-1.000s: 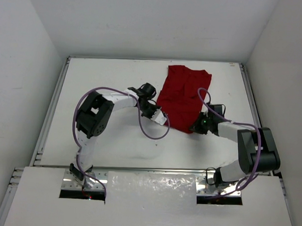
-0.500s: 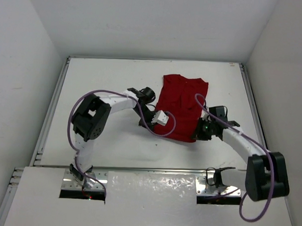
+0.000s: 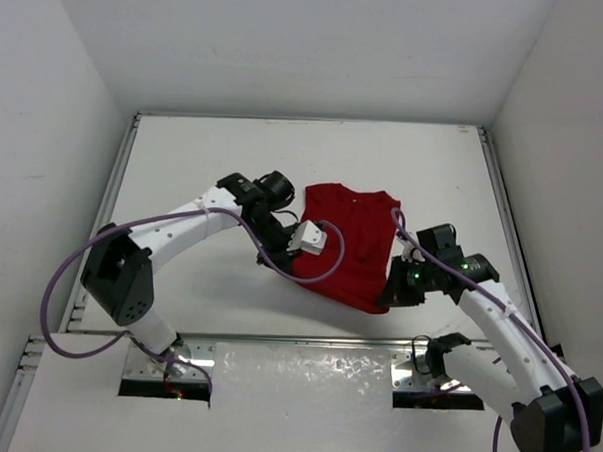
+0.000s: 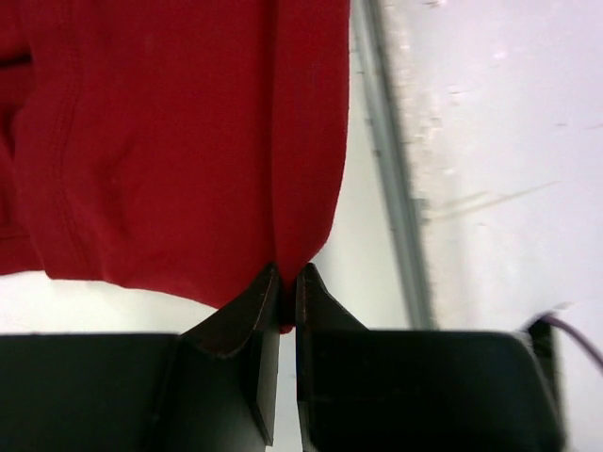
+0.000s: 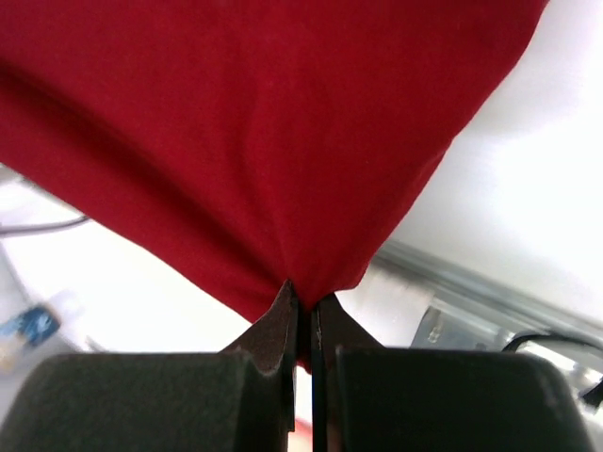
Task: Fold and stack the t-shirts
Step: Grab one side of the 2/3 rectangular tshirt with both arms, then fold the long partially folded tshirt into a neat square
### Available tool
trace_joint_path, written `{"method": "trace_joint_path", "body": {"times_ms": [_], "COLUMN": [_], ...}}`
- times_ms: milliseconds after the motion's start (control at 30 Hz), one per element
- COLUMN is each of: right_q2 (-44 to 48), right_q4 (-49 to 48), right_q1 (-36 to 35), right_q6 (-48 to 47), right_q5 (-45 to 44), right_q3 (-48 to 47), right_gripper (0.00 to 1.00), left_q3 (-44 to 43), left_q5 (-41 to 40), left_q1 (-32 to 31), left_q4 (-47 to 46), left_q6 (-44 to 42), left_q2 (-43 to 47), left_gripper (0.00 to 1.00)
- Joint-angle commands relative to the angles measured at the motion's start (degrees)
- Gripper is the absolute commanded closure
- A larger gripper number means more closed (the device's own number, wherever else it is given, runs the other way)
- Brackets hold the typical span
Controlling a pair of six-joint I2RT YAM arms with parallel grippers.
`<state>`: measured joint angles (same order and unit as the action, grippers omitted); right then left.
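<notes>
One dark red t-shirt (image 3: pixel 349 243) lies stretched between my two grippers over the middle of the white table. My left gripper (image 3: pixel 278 261) is shut on its near left corner; the left wrist view shows the cloth (image 4: pixel 179 141) pinched between the fingers (image 4: pixel 287 282). My right gripper (image 3: pixel 390 295) is shut on its near right corner; the right wrist view shows red cloth (image 5: pixel 264 132) drawn to a point between the fingers (image 5: pixel 303 299). The shirt's far edge (image 3: pixel 348 191) rests on the table.
White table (image 3: pixel 204 162) with metal rails on the left (image 3: pixel 99 227) and right (image 3: pixel 503 205) sides and white walls around. A metal front rail (image 3: pixel 306 341) runs near the arm bases. Purple cables loop over both arms.
Both grippers have pulled the shirt toward the near edge of the table. The shirt's far edge has slid forward from the back of the table, and the cloth is now spread wider.
</notes>
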<state>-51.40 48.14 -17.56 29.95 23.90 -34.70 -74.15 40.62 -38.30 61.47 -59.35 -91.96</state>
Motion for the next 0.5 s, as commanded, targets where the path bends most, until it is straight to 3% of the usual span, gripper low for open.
{"method": "trace_joint_path", "body": {"times_ms": [0, 167, 333, 467], "right_q2": [0.5, -0.9, -9.0, -14.7], "right_q4": [10.2, 12.9, 9.8, 7.1], "right_q1": [-1.2, -1.2, -0.1, 5.9], "right_q6": [0.6, 1.2, 1.1, -0.9], "right_q5": [1.3, 3.3, 4.4, 9.2], "right_q3": [-6.2, -12.6, -19.1, -20.5], "right_gripper": [1.00, 1.00, 1.00, 1.00], "left_q3": [-1.6, -1.1, -9.8, -16.3], "left_q5": [1.4, 3.2, 12.7, 12.6], "left_q1": [-0.6, -0.2, 7.5, 12.0], "left_q4": [8.0, 8.2, 7.0, 3.9], "left_q6": [3.0, 4.9, 10.4, 16.1], "left_q2": [3.8, 7.0, -1.0, -5.9], "left_gripper": [1.00, 1.00, 1.00, 1.00]}}
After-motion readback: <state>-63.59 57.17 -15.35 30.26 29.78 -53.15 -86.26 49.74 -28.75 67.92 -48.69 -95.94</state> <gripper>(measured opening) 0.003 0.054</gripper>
